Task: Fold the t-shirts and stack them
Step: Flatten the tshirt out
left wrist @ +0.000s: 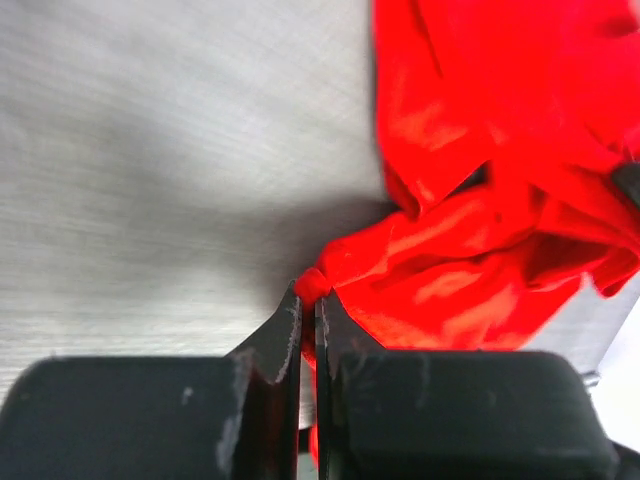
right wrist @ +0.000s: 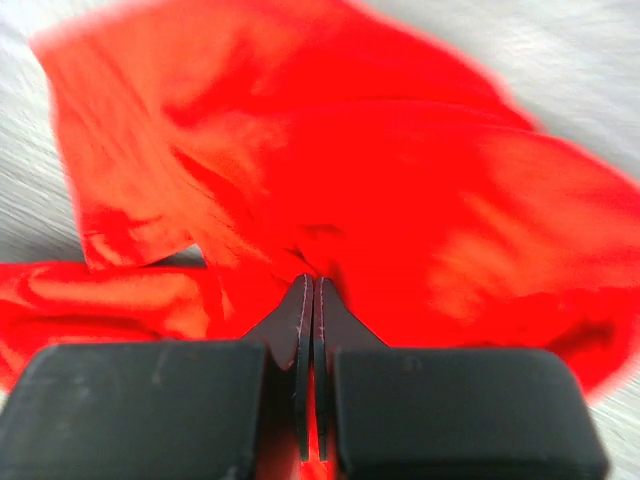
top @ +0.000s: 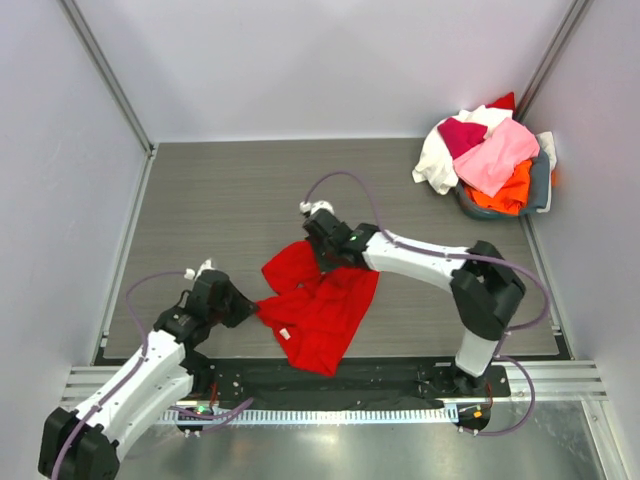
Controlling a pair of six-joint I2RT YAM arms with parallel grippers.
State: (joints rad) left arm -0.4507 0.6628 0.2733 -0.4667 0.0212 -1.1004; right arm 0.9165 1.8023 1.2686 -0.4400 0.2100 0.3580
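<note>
Spreading step: I see my left gripper (top: pixel 249 308) and right gripper (top: pixel 326 262) clamped on the crumpled red t-shirt (top: pixel 322 312). Next I'd draw them apart.

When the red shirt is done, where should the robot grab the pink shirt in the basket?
Probably pinch the pink shirt at its rumpled middle, coming straight down. It lies on top of the pile, uncovered, and its folds give cloth to pinch. From the side, the basket wall and white shirt would get in the way.
</note>
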